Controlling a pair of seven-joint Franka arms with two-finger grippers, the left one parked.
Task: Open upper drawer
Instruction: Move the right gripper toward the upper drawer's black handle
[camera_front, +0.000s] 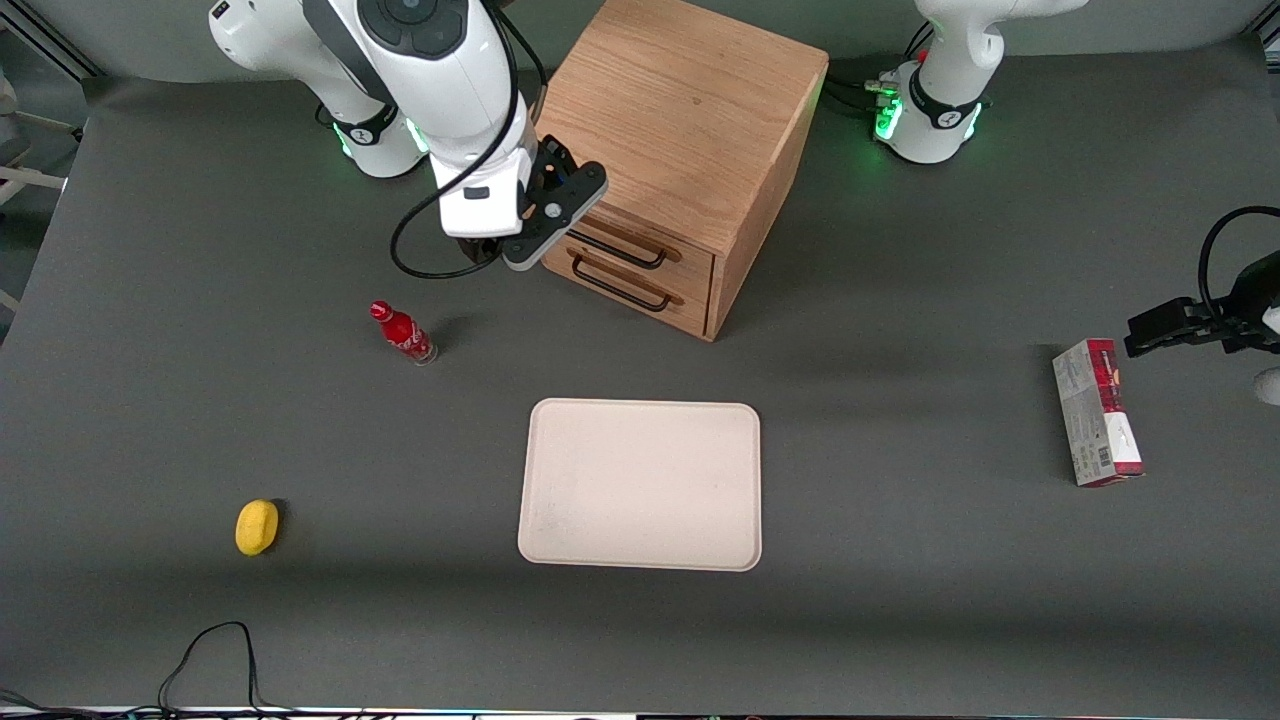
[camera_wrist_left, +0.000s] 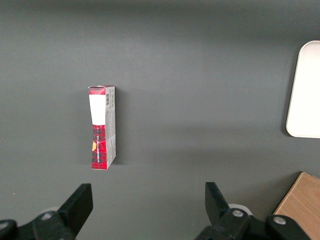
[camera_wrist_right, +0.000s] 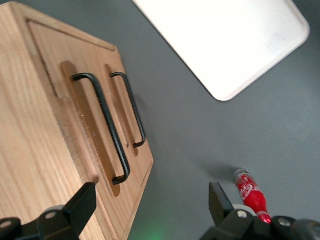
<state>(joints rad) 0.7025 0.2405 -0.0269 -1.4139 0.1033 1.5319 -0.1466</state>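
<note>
Upper drawer sits closed in the oak cabinet, at twelve o'clock from the tray. Our gripper hovers beside its black handle, fingers spread, empty.

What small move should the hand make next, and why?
Probably ease the hand in onto the upper drawer's handle so its open fingers straddle the bar. The hand hangs beside the cabinet front, holding nothing, and the upper drawer looks shut.
</note>
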